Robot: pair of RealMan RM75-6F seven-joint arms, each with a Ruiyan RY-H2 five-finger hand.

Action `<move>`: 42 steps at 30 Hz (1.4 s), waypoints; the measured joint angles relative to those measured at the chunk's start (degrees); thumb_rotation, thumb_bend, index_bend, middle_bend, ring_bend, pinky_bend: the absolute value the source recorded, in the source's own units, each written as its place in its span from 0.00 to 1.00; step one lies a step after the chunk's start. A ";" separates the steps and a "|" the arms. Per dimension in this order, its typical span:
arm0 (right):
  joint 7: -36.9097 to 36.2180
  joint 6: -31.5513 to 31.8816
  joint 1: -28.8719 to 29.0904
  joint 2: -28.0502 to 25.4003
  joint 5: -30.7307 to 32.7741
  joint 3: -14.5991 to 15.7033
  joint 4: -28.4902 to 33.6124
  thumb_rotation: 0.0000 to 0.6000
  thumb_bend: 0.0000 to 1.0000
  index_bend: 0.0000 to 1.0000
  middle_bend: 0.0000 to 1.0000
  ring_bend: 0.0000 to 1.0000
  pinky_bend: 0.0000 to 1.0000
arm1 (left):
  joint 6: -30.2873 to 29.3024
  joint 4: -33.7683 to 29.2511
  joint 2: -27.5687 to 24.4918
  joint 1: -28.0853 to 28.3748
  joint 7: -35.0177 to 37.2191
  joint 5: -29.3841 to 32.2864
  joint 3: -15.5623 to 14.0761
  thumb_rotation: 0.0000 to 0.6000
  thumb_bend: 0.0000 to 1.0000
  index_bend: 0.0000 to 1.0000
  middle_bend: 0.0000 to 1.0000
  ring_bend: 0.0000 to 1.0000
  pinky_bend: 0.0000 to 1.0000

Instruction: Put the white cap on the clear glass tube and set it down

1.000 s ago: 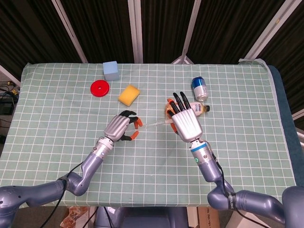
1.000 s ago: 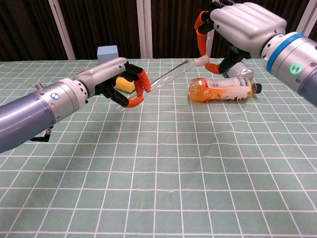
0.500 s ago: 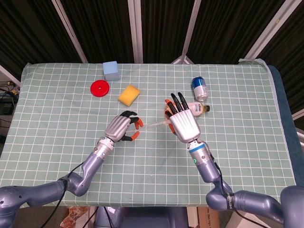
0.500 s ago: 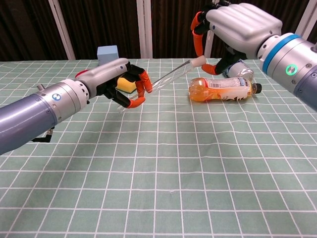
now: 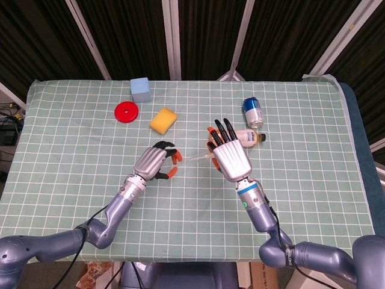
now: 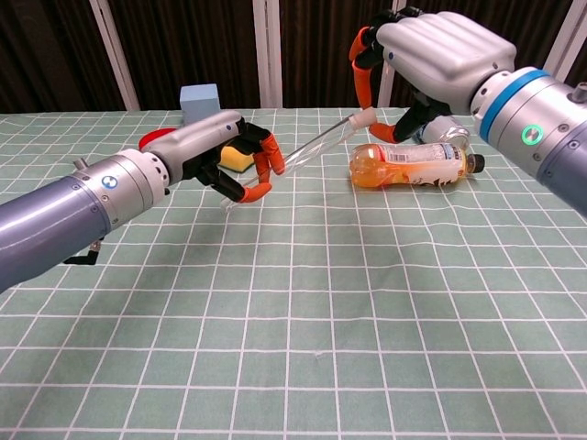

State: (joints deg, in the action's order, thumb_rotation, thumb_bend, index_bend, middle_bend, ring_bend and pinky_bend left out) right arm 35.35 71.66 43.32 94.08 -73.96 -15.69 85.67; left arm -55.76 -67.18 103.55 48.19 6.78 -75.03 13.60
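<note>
Holding the clear glass tube (image 6: 307, 149) in curled left hand (image 6: 223, 156) fingers, tilted up; pinching the white cap (image 6: 364, 117) at its top end between right hand (image 6: 431, 55) fingertips.

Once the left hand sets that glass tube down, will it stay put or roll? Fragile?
Likely rolls: the clear glass tube is a slim, smooth cylinder, and the tablecloth looks flat. Probably fragile, thin clear glass, so the left hand should release low. The white cap, pinched by the right hand, may hinder rolling slightly.
</note>
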 measured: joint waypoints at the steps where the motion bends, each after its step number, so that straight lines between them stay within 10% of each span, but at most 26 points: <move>1: 0.01 0.02 0.02 0.06 -0.01 -0.01 0.01 1.00 0.36 0.65 0.22 0.00 0.00 | 0.01 0.02 0.09 0.06 -0.05 0.01 0.04 1.00 0.84 0.52 0.57 0.20 0.17; 18: 0.00 0.17 -0.10 0.40 -0.17 0.27 0.54 1.00 0.37 0.64 0.22 0.00 0.00 | -0.19 0.07 1.17 0.53 -1.18 0.50 0.69 1.00 0.84 0.52 0.57 0.20 0.17; 24: 1.08 0.14 -0.26 0.19 0.29 0.34 0.72 1.00 0.36 0.01 0.01 0.00 0.00 | -0.41 0.04 1.18 0.55 -1.45 0.42 0.74 1.00 0.84 0.52 0.57 0.20 0.17; 42: 0.52 3.17 -4.34 -5.28 3.93 -0.70 7.12 1.00 0.36 0.00 0.00 0.00 0.00 | -0.29 -0.29 -4.78 -1.02 -6.22 -1.19 -2.13 1.00 0.84 0.52 0.57 0.20 0.17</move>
State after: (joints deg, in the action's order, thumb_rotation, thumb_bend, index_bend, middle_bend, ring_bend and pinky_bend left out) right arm 35.88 74.83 38.98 88.80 -70.02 -16.39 92.78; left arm -56.05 -67.46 98.77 47.18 0.56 -76.21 11.47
